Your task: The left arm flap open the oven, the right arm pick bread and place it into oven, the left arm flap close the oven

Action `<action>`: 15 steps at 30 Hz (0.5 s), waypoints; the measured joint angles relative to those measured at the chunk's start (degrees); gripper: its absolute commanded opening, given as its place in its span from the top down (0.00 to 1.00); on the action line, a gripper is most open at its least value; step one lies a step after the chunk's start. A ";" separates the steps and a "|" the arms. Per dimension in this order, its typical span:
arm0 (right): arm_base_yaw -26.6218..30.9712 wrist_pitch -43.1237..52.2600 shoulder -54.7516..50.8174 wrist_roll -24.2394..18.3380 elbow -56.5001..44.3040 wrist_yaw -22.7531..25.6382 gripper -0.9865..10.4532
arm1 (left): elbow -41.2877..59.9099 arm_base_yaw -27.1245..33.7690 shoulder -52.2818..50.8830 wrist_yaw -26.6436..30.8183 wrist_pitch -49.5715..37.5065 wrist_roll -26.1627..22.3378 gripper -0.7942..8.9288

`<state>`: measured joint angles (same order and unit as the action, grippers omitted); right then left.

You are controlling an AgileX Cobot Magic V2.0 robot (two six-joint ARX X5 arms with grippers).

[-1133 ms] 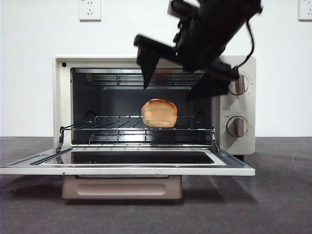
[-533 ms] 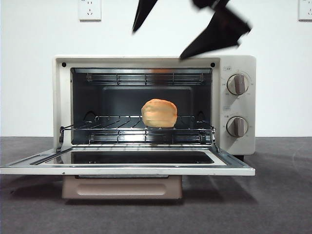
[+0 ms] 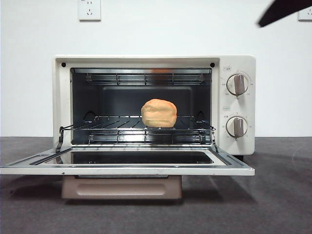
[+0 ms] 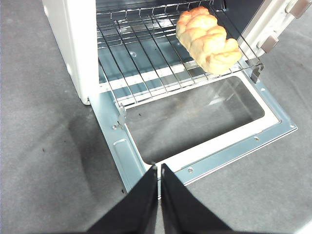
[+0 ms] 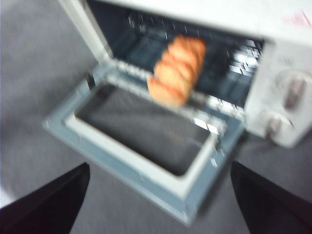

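Note:
The cream-white oven [image 3: 234,66] stands with its glass door [image 3: 126,170] flapped down flat. The golden bread [image 3: 159,113] lies on the wire rack [image 3: 112,124], right of the middle, with nothing touching it. In the left wrist view the loaf [image 4: 208,39] runs lengthwise to the rack's front edge. My left gripper [image 4: 159,168] is shut and empty, hovering over the front rim of the door [image 4: 229,153]. My right gripper [image 5: 160,165] is open and empty, high above the door with the bread [image 5: 176,70] beyond it. In the front view only its black tip [image 3: 285,9] shows, top right.
Two grey knobs [image 3: 237,84] sit on the oven's right panel. The lowered door juts out over the dark grey table [image 3: 282,195]. A white wall with a socket [image 3: 89,9] stands behind. The right wrist view is blurred.
The right gripper has risen from in front of the oven's mouth up and to the right, almost out of the front view. The bread has stayed on the rack.

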<state>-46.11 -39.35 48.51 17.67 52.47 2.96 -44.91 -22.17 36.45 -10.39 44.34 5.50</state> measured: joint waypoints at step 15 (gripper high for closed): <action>0.00 -5.49 -4.07 -1.09 0.00 0.02 0.51 | 2.27 1.62 4.26 -1.84 -5.99 0.83 0.90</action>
<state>-46.11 -44.84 44.45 16.58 52.47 2.98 -42.63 -20.56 40.71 -12.23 38.35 6.33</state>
